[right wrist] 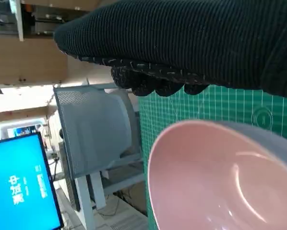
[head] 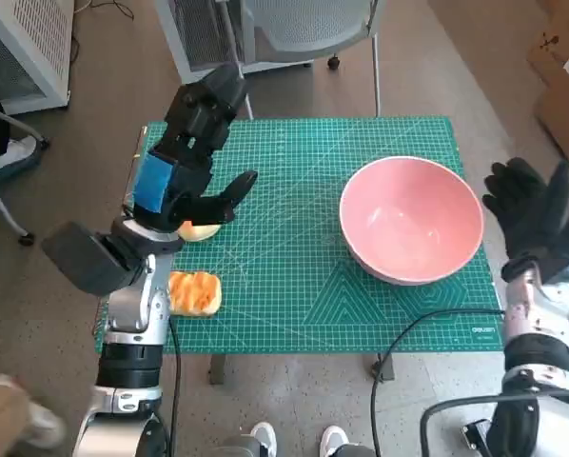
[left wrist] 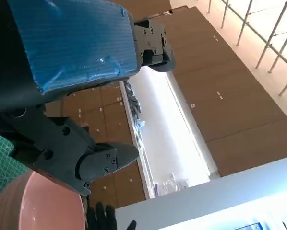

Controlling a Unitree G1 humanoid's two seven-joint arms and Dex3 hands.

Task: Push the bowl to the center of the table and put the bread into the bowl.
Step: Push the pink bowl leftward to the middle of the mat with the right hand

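A pink bowl (head: 413, 219) stands on the right part of the green cutting mat (head: 294, 267); its rim also fills the right wrist view, bowl (right wrist: 215, 177), and shows in the left wrist view, bowl (left wrist: 42, 206). My right hand (head: 537, 214) in its black glove hovers just right of the bowl with fingers spread, holding nothing. A golden bread piece (head: 194, 292) lies near the mat's front left corner. A paler piece of bread (head: 201, 230) peeks out under my left hand (head: 194, 152), which is raised above it with fingers apart and empty.
A grey office chair (head: 294, 29) stands behind the table. White mesh cabinets (head: 28, 43) sit at the back left. A person's shoes (head: 299, 440) show at the table's front edge. A black cable (head: 408, 333) hangs off the front right of the table.
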